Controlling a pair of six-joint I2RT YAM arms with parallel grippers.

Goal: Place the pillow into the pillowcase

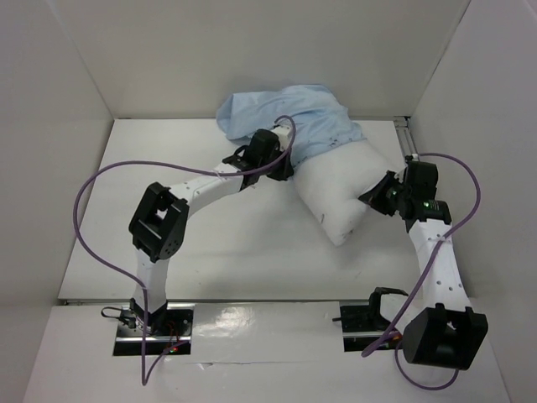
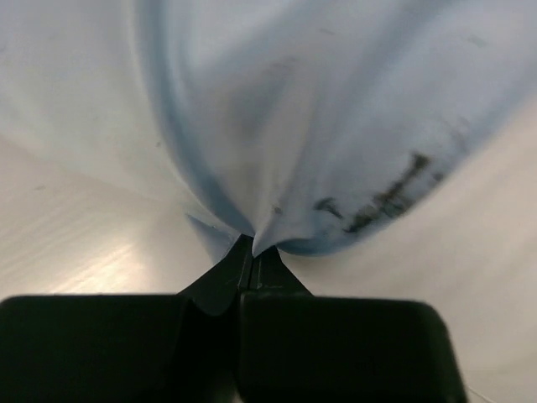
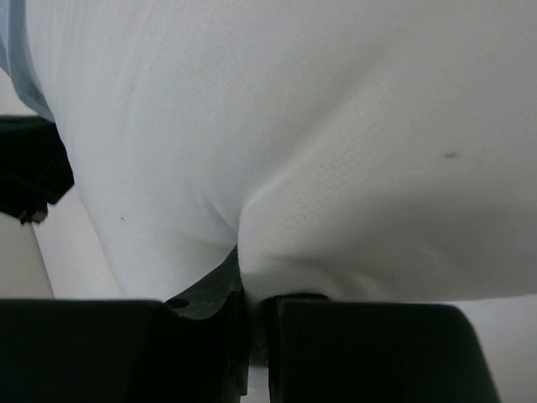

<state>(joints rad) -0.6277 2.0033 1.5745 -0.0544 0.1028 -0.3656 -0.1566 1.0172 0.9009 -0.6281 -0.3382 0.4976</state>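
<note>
The white pillow (image 1: 344, 191) lies at the middle right of the table, its far end tucked under the light blue pillowcase (image 1: 289, 115), which is bunched at the back. My left gripper (image 1: 284, 161) is at the pillowcase's near edge and shut on a pinch of its blue cloth (image 2: 285, 151); the jaws meet at the tips (image 2: 252, 252). On the pillow's right side my right gripper (image 1: 375, 195) is shut on a fold of the white pillow fabric (image 3: 336, 168), which bulges over its fingers (image 3: 247, 281).
White walls stand close on the left, back and right of the table (image 1: 210, 252). A metal rail (image 1: 409, 143) runs along the right back corner. Purple cables (image 1: 92, 227) loop from both arms. The left arm shows at the left edge of the right wrist view (image 3: 29, 168).
</note>
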